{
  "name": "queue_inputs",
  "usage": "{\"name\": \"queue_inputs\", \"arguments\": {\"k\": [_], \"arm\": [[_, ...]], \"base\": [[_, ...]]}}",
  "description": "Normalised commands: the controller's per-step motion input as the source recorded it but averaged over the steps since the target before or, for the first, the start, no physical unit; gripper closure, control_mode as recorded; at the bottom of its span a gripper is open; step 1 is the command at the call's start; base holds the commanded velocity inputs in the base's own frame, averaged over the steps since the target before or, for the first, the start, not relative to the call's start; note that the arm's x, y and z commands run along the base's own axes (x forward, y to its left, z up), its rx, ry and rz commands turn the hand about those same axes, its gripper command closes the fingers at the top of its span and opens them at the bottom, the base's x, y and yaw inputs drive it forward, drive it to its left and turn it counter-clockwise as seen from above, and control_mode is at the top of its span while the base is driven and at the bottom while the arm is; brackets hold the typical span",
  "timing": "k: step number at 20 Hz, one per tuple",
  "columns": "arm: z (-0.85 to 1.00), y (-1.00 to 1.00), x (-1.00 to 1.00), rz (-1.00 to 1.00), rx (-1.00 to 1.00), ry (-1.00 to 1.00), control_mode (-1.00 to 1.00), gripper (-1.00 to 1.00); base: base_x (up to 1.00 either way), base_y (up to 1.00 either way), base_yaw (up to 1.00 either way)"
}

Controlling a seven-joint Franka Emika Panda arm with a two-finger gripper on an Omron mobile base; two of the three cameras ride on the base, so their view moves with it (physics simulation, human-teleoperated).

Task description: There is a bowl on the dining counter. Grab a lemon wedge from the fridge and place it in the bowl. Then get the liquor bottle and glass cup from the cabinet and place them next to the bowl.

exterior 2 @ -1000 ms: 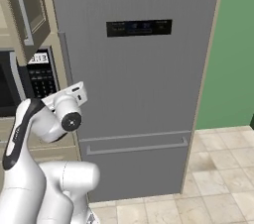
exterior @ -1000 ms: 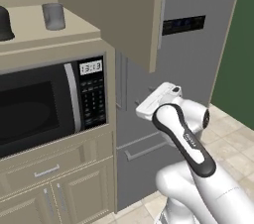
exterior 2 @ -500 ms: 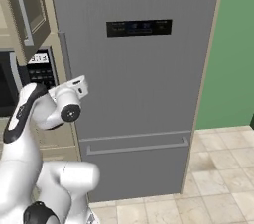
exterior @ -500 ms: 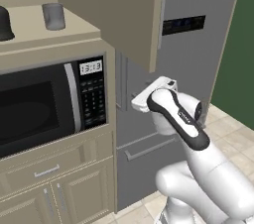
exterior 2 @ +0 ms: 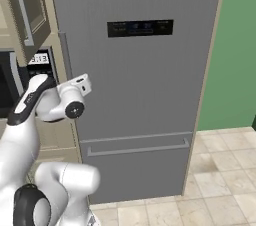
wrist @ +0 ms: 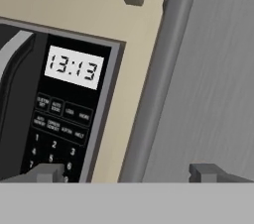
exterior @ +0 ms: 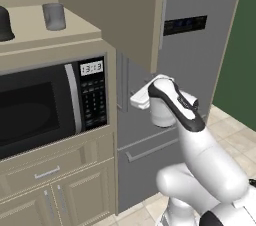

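The grey fridge is closed, so the lemon wedge is hidden. My gripper is open, one fingertip on each side of the fridge's upright handle and just short of it. The white hand hangs at microwave height by the fridge's left edge. In the open cabinet above, a glass cup stands on the shelf. Beside it is a dark rounded thing; I cannot tell whether it is the liquor bottle. The bowl and dining counter are out of view.
The open cabinet door juts out above the hand. A black microwave with its keypad sits left of the fridge, over drawers and cupboards. A lower fridge drawer handle runs across. Tiled floor lies to the right.
The hand has moved left and closer to the fridge's upright handle, with the elbow rising. The jaws have stayed open.
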Motion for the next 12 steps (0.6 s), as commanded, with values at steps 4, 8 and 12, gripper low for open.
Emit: {"name": "queue_inputs", "arguments": {"k": [4, 8, 12], "arm": [[0.00, 0.11, 0.31, 0.00, 0.00, 0.00, -1.00, -1.00], [0.00, 0.14, 0.31, 0.00, 0.00, 0.00, -1.00, -1.00], [0.00, 0.17, 0.26, 0.00, 0.00, 0.00, -1.00, -1.00]], "base": [[0.00, 0.00, 0.00], [0.00, 0.00, 0.00], [0.00, 0.00, 0.00]]}}
